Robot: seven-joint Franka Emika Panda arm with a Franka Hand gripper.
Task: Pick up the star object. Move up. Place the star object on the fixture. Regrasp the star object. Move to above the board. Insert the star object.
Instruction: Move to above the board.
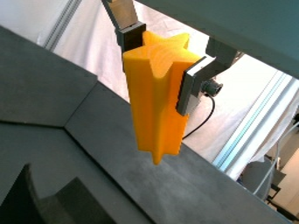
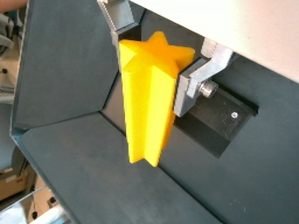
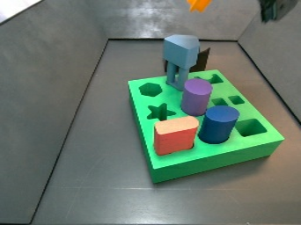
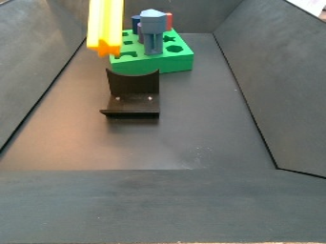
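My gripper is shut on the orange-yellow star object and grips its upper end between both silver fingers; both wrist views show this. The star object hangs upright, high above the floor. In a side view it hangs at the top edge, above the dark L-shaped fixture, with the gripper itself out of frame. Only its lower tip shows in a side view. The green board lies beyond the fixture, and its star hole is open.
On the board stand a blue-grey legged piece, a purple cylinder, a blue cylinder and a red block. Dark sloping walls enclose the floor. The fixture also shows in a wrist view.
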